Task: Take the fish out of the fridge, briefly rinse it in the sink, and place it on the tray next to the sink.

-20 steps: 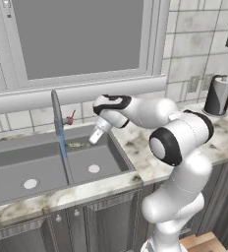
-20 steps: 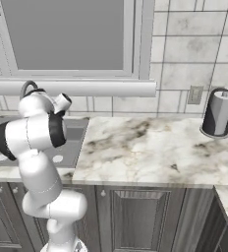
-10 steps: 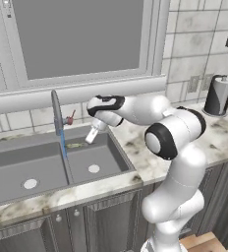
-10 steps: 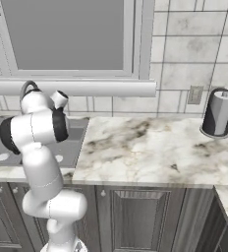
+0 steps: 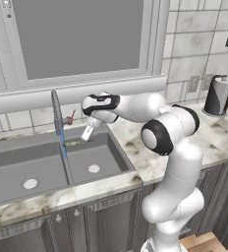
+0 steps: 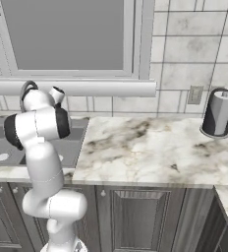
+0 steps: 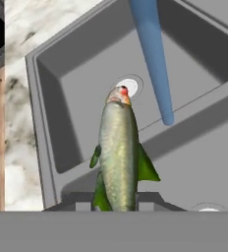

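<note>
Silvery-green fish (image 7: 118, 152) pinched by gripper (image 7: 117, 201) over sink (image 7: 62, 123), blue water stream (image 7: 153, 59) beside it, faucet (image 5: 56, 110) upright

Home kitchen, rendered: grey double-basin sink (image 5: 17, 162) with gooseneck faucet (image 5: 57, 113) set in a marbled stone counter (image 6: 150, 152), grey cabinet doors (image 6: 140, 216) below, tiled wall (image 6: 194, 44) with an outlet (image 6: 196, 94), wide window (image 5: 81, 37) above.

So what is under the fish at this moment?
Under the fish, held in the claw, lies the right basin of the sink with its round drain. The fish covers part of the drain and the basin floor behind it.
</note>
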